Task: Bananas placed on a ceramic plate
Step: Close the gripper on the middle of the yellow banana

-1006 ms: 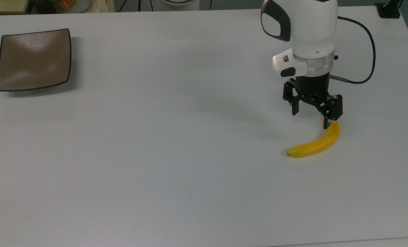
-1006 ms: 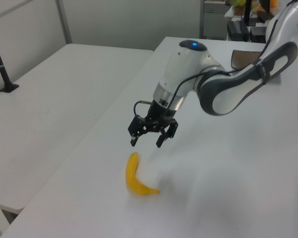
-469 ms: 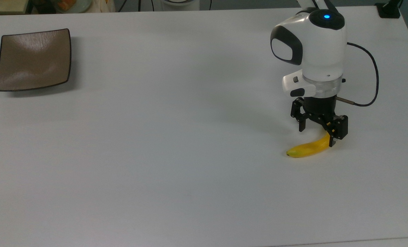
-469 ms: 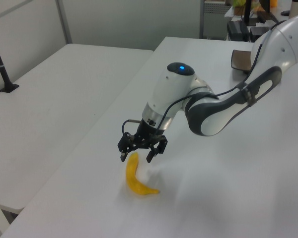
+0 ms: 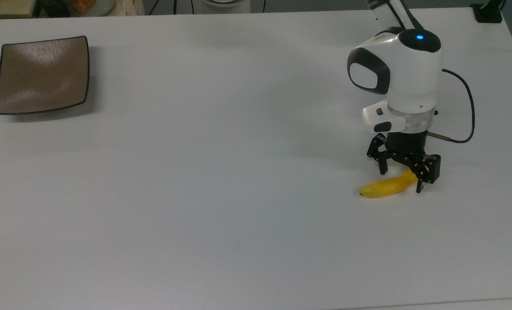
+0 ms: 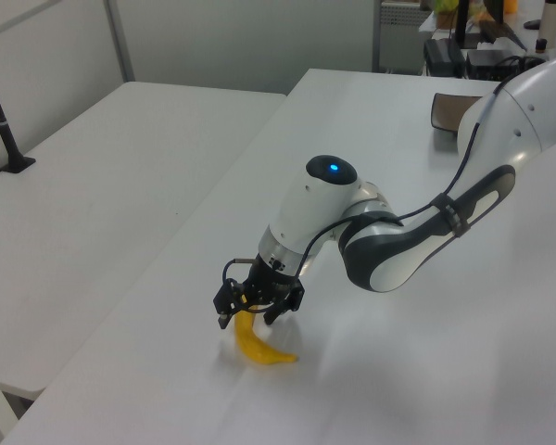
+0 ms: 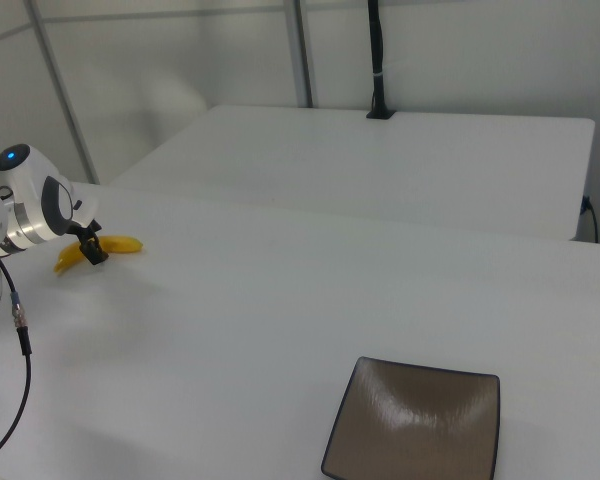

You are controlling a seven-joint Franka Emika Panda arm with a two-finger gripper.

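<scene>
The bananas are a single yellow banana (image 5: 383, 188) lying on the white table (image 5: 221, 172) at the top view's right. My gripper (image 5: 402, 181) is down at table height and open, one finger on each side of the banana's stem-end half. In the left view the gripper (image 6: 247, 320) covers the banana's (image 6: 262, 349) upper end. In the right view the gripper (image 7: 88, 250) straddles the banana (image 7: 123, 244) at the right view's far left. The ceramic plate (image 5: 42, 75), square and glossy brown, sits bare at the top view's far left, far from the banana; it also lies in the foreground of the right view (image 7: 415, 420).
A black cable (image 5: 467, 107) loops off the wrist on the top view's right. A black post base (image 5: 488, 13) stands at the table's far right corner. A second white table (image 6: 102, 185) lies beside this one in the left view.
The gripper has come down and toward the top view's bottom, from above the banana's stem end to table height around it. Its fingers stayed open; banana and plate have not moved.
</scene>
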